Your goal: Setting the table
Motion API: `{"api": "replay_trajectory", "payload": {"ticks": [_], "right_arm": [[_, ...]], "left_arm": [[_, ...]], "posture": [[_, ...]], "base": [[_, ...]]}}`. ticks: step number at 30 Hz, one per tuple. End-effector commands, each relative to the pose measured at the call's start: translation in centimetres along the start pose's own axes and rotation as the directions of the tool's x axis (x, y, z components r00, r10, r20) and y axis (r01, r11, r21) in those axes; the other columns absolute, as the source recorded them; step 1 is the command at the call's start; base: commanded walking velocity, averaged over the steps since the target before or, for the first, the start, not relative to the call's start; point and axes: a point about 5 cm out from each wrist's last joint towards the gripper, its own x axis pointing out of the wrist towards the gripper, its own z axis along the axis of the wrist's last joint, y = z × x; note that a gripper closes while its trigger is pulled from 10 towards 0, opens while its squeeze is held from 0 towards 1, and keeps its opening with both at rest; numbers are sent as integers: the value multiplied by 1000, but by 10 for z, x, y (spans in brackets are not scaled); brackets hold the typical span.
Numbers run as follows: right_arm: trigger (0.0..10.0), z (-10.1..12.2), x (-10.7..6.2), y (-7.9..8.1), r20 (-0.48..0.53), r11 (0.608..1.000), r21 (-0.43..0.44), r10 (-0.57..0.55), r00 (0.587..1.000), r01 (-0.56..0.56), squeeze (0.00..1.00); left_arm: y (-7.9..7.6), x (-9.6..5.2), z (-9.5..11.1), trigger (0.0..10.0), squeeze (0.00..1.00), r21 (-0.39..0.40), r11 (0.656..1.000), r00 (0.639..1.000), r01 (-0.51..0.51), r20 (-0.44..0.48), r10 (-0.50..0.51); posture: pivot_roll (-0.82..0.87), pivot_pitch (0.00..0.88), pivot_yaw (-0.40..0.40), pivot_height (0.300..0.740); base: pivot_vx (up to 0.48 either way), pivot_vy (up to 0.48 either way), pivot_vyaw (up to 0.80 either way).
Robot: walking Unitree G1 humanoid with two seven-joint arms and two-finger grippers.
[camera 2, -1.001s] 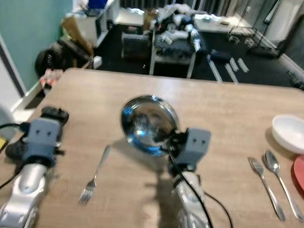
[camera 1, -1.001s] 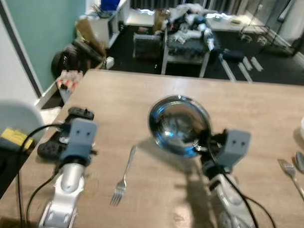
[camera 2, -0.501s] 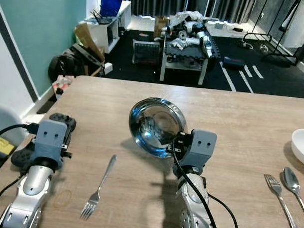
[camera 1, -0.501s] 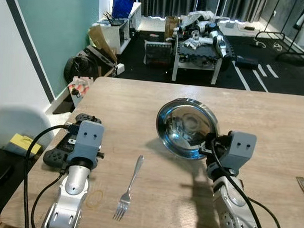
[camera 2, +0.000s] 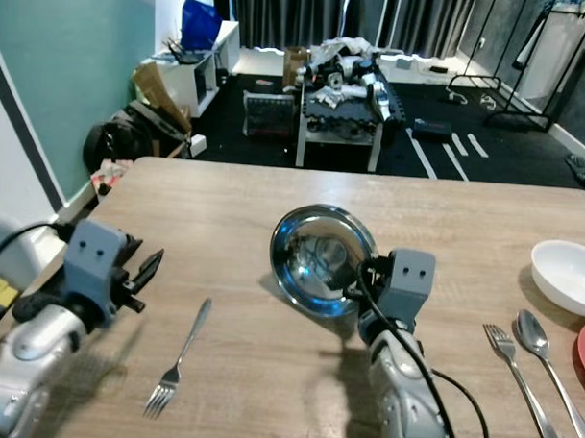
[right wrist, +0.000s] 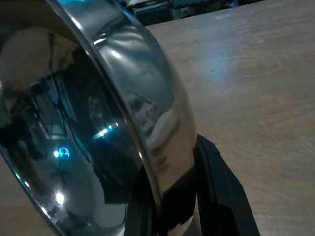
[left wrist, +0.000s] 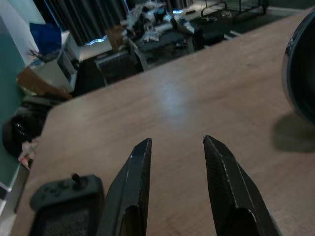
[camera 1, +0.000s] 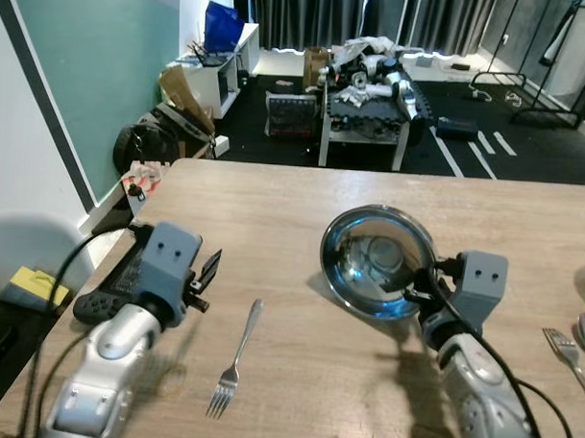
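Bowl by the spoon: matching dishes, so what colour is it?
White bowl, clearest in the right eye view.

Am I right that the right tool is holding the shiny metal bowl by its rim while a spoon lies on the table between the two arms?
Not quite. The right tool does hold the metal bowl by its rim, but what lies on the table between the arms is a fork, as the left eye view shows.
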Motion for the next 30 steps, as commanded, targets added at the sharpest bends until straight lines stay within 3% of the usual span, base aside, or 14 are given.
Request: {"api": "replay_trajectory", "payload": {"ticks": [1, 4, 6, 15, 16, 17, 18, 19, 20, 21, 22, 30], "right_arm": [[10000, 17, 4, 1, -16, 992, 84, 97, 995, -95, 0], [10000, 32, 8, 1, -74, 971, 144, 204, 976, -192, 0], [10000, 34, 9, 0, -78, 968, 149, 213, 974, -200, 0], [10000, 38, -6, -8, -162, 960, 28, 280, 946, -280, 0], [10000, 35, -8, -8, -178, 957, 18, 289, 941, -291, 98], [10000, 32, -9, -8, -203, 956, 13, 291, 935, -294, 557], [10000, 32, -9, -8, -203, 956, 13, 291, 935, -294, 557], [10000, 29, -9, -8, -221, 955, 23, 294, 930, -296, 678], [10000, 29, -9, -8, -221, 955, 23, 294, 930, -296, 678], [10000, 26, -8, -6, -236, 953, 44, 301, 924, -300, 961], [10000, 25, -7, -5, -235, 953, 53, 302, 924, -298, 1000], [10000, 27, -2, -10, -195, 967, 75, 254, 947, -244, 1000]], "left_arm": [[3, -3, 5, 10000, 0, 3, 999, 999, 52, -1, -52], [-3, -5, 10, 10000, 0, 17, 992, 992, 125, 3, -125], [-5, -6, 10, 10000, 0, 16, 991, 991, 136, 2, -136], [-10, -14, 7, 10000, 0, -3, 987, 987, 158, -22, -158], [-10, -13, 6, 10000, 0, -7, 987, 987, 158, -24, -159], [-11, -13, 6, 10000, 0, -11, 987, 987, 161, -27, -161], [-11, -13, 6, 10000, 0, -11, 987, 987, 161, -27, -161], [-11, -13, 5, 10000, 0, -15, 986, 986, 163, -30, -164], [-11, -13, 5, 10000, 0, -15, 986, 986, 163, -30, -164], [-13, -12, 5, 10000, 0, -19, 986, 985, 166, -34, -166], [-13, -12, 5, 10000, 0, -21, 986, 986, 165, -34, -165], [-13, -13, 5, 10000, 0, -26, 987, 987, 157, -38, -158]], "posture": [[33, 59, 84, 740], [33, 61, 80, 740], [37, 64, 75, 740], [32, 81, 60, 740], [30, 82, 62, 740], [30, 82, 62, 740], [30, 82, 62, 740], [30, 82, 62, 740], [30, 82, 62, 740], [30, 85, 63, 740], [30, 85, 63, 740], [40, 86, 60, 740]], "base": [[0, 0, 0], [0, 0, 0], [0, 0, 0], [0, 0, 0], [0, 0, 0], [0, 0, 0], [0, 0, 0], [0, 0, 0], [0, 0, 0], [0, 0, 0], [0, 0, 0], [0, 0, 0]]}}
